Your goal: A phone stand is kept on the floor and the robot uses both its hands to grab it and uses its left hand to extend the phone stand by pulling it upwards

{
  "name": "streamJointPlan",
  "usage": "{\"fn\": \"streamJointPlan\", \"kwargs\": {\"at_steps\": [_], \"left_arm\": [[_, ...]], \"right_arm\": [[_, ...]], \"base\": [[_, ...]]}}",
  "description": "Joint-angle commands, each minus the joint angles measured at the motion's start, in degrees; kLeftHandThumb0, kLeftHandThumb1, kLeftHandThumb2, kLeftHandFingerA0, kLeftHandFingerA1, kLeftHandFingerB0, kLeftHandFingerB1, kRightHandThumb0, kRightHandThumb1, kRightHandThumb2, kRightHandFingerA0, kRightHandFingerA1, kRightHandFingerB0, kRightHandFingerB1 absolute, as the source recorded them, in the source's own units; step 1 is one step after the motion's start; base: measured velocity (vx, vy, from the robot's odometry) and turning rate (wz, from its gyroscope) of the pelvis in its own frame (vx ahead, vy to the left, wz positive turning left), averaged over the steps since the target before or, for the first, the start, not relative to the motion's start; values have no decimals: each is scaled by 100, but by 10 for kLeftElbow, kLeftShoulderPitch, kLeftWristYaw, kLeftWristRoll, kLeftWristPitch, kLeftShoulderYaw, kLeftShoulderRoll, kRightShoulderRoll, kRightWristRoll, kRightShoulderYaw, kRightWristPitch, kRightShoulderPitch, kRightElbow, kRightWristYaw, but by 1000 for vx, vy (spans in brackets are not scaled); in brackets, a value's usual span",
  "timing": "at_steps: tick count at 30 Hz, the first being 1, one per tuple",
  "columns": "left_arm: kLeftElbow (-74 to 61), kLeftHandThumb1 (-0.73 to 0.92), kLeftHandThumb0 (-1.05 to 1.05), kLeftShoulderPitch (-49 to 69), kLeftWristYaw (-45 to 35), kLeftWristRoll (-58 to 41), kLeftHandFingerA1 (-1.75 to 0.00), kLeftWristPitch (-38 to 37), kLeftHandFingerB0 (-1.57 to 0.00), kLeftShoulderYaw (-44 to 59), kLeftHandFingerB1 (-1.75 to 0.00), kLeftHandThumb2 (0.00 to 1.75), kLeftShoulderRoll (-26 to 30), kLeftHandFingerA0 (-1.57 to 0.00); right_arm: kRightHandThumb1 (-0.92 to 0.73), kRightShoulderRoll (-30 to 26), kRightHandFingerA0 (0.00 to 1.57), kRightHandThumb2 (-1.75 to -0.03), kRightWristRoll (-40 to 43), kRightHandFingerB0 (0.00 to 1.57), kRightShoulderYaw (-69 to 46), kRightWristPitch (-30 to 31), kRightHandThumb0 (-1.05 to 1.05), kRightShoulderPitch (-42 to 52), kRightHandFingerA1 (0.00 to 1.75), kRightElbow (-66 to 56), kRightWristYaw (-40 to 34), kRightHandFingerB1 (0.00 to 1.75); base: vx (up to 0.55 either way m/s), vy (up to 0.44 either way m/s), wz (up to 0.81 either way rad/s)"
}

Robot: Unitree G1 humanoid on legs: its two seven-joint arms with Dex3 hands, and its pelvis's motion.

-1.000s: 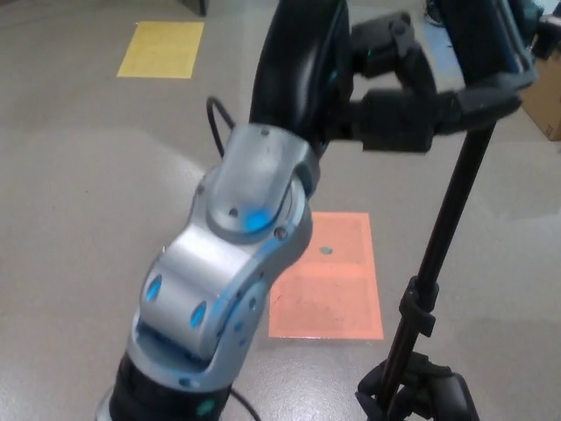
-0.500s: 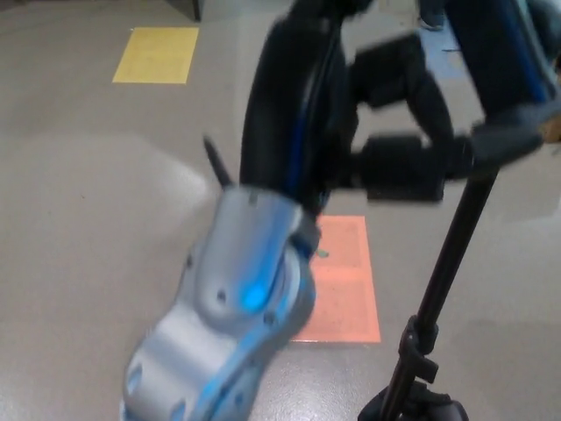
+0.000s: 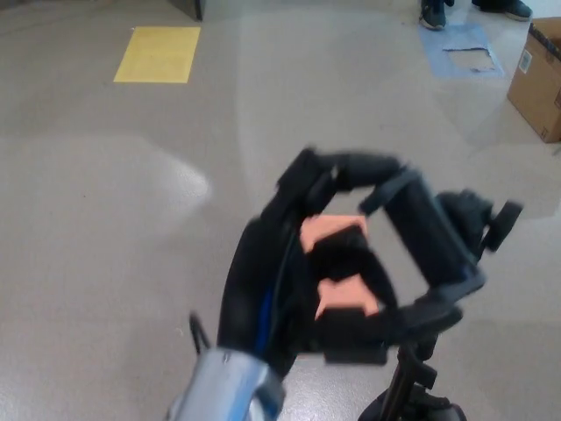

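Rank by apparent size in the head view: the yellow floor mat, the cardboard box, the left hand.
1. left hand, though nearness to the camera enlarges it
2. yellow floor mat
3. cardboard box, cut off by the frame edge, so unsure

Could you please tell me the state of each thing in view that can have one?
Left hand: at the stand's head, motion-blurred; grip unclear.
Phone stand: pole roughly upright, head blurred.
Right hand: apparently at the pole's lower end, cropped; grip unclear.
Cardboard box: on the floor, cropped; open or shut unclear.
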Motion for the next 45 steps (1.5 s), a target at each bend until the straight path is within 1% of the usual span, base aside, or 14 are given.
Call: {"fn": "streamJointPlan", "kwargs": {"at_steps": [1,4,5,21,22,24,27,28,31,32,34,35,42,45], "left_arm": [[57,65,-17,268,-40,-52,-175,-203,-69,6,-175,55,14,-80],[75,65,-17,270,-46,-53,-175,-212,-69,25,-175,55,15,-80],[82,65,-17,272,-51,-54,-175,-220,-68,30,-175,55,17,-79],[114,57,-29,299,-56,-3,-159,-261,-71,37,-160,58,17,-80],[113,39,-56,297,-78,-13,-56,-262,-41,38,-46,74,29,-41],[106,47,-57,290,-134,-40,-29,-248,-20,45,-29,55,65,-16],[110,38,-60,294,-140,-29,-33,-258,-12,45,-41,78,76,0],[122,44,-77,293,-136,-4,-10,-275,0,45,-16,88,85,0],[150,47,-83,290,-120,57,-5,-313,0,50,-12,91,105,-1],[157,50,-89,294,-113,70,0,-325,0,54,-9,92,109,0],[161,50,-89,294,-112,72,0,-332,0,54,-9,92,110,0],[172,53,-91,301,-109,75,0,-348,0,65,-11,93,114,0],[207,53,-91,325,-118,74,0,-398,0,99,-13,93,124,0],[267,55,-92,355,-127,65,0,-451,0,145,-14,93,143,0]], "right_arm": [[-79,-22,89,-67,13,86,-21,19,-62,-2,169,23,-18,146],[-64,-22,120,-103,11,95,-22,15,-62,-1,139,22,-19,122],[-80,-22,87,-67,10,84,-21,18,-60,0,169,20,-19,145],[-80,-24,85,-67,1,83,-22,8,-61,1,168,28,-22,146],[-79,-23,89,-67,3,83,-23,10,-62,2,168,24,-20,144],[-77,-18,96,-67,19,85,-30,19,-65,6,164,12,-3,129],[-67,-14,102,-68,27,83,-34,8,-70,7,145,17,5,109],[-73,-19,53,-62,18,39,-26,13,-86,10,83,8,12,52],[-66,-36,19,-64,-7,9,-4,43,-99,15,58,-22,35,35],[-52,-39,7,-94,-1,8,-1,50,-91,18,55,-34,51,15],[-52,-40,7,-94,1,8,1,55,-91,20,55,-41,54,15],[-60,-45,0,-100,-9,0,8,59,-105,26,24,-61,55,2],[-59,-64,0,-102,-35,0,34,82,-105,48,11,-126,51,15],[-69,-88,0,-63,-57,0,48,116,-105,95,0,-218,67,0]], "base": [[0,0,0],[0,0,0],[0,0,0],[0,0,0],[0,0,0],[0,0,0],[0,0,0],[0,0,0],[0,0,0],[0,0,0],[0,0,0],[0,0,0],[0,0,0],[0,0,0]]}}
